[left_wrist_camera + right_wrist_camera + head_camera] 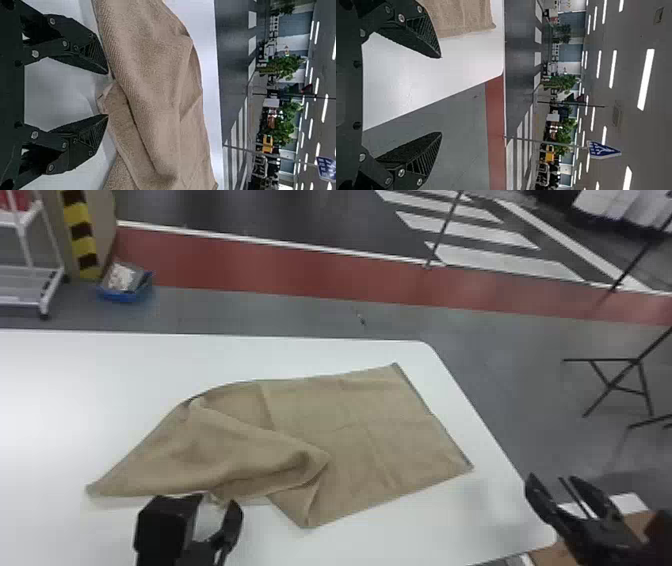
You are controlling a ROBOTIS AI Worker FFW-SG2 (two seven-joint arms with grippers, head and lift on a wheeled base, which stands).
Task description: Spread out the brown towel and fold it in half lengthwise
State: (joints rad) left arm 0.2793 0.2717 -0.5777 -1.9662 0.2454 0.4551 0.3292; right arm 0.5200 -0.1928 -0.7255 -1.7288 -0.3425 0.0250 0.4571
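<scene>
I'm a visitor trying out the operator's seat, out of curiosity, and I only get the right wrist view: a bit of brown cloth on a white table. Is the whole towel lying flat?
Observer: No, the left part of the towel is flopped over itself, making a thick, rumpled flap.
Visitor: Is the other claw holding it?
Observer: No, the left claw is open at the towel's near edge.
Visitor: And is there anything on the floor past the far left of the table?
Observer: Yes, a blue box sits on the floor beyond the far side of the table, next to a post with yellow and black stripes.
</scene>
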